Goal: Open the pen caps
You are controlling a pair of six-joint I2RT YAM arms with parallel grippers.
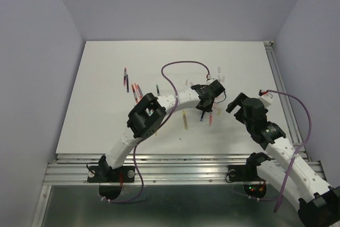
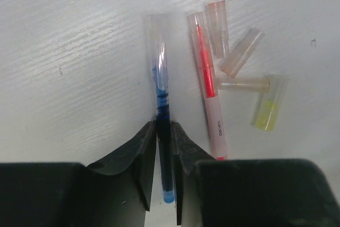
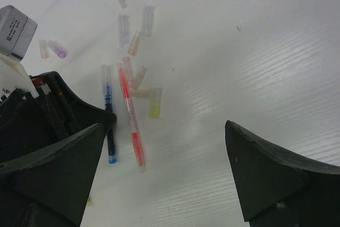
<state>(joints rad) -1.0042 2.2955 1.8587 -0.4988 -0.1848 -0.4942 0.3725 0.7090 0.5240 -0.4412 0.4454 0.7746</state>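
A blue pen [image 2: 163,104] lies on the white table with its clear cap [image 2: 158,33] still on the far end. My left gripper [image 2: 163,127] is closing on the pen's barrel, one finger on each side. Just right of it lies a red pen [image 2: 209,86] with its cap on. Several loose pale caps [image 2: 241,51] and a yellowish one [image 2: 268,107] lie beside it. From above, the left gripper [image 1: 205,107] is over the blue pen [image 1: 202,116]. My right gripper [image 3: 164,126] hangs open above the table to the right, holding nothing, and shows from above too [image 1: 237,104].
More pens [image 1: 126,80] lie in a group at the table's left middle. A yellow pen [image 1: 185,122] lies near the left arm's forearm. Scattered caps [image 3: 147,19] lie beyond the two pens. An aluminium rail [image 1: 281,91] runs along the right edge.
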